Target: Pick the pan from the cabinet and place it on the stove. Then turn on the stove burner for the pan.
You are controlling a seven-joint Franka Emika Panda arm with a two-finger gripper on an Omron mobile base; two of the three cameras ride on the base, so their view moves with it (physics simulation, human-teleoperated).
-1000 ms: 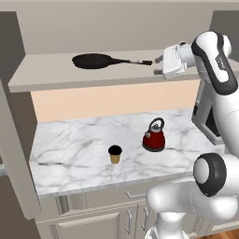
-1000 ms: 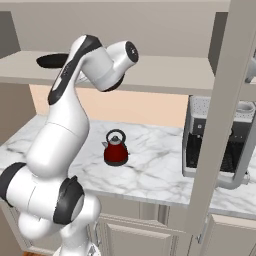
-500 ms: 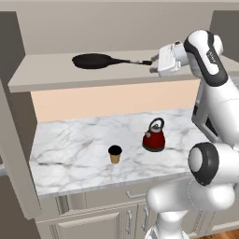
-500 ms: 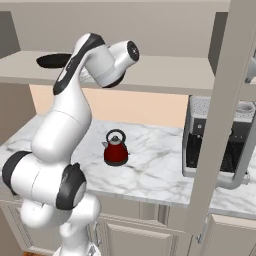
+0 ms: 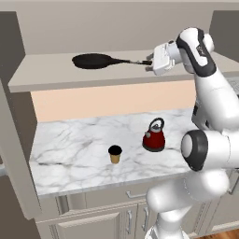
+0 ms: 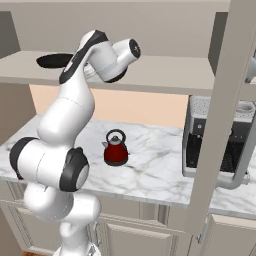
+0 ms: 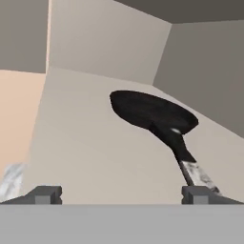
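at the left of the open cabinet (image 5: 42,79) shelf lies the pan (image 5: 93,60), flat on the taupe board, its long handle pointing right toward my gripper (image 5: 150,62). in the hand view the pan (image 7: 152,112) sits ahead on the shelf and its handle runs down to my right fingertip (image 7: 195,193), the handle's end just at that tip; my other tip stands far off to the left, so my fingers are spread wide and hold nothing. in the right base view the pan (image 6: 55,60) shows as a dark oval at the shelf's left, partly behind my arm. below, on the marble counter (image 5: 70,149), a small cup (image 5: 115,153) with a dark top stands near the front, and to its right a red kettle (image 5: 154,136) stands upright, apart from the cup. further right in the right base view, a dark appliance (image 6: 212,145) sits on the counter behind a cabinet post.
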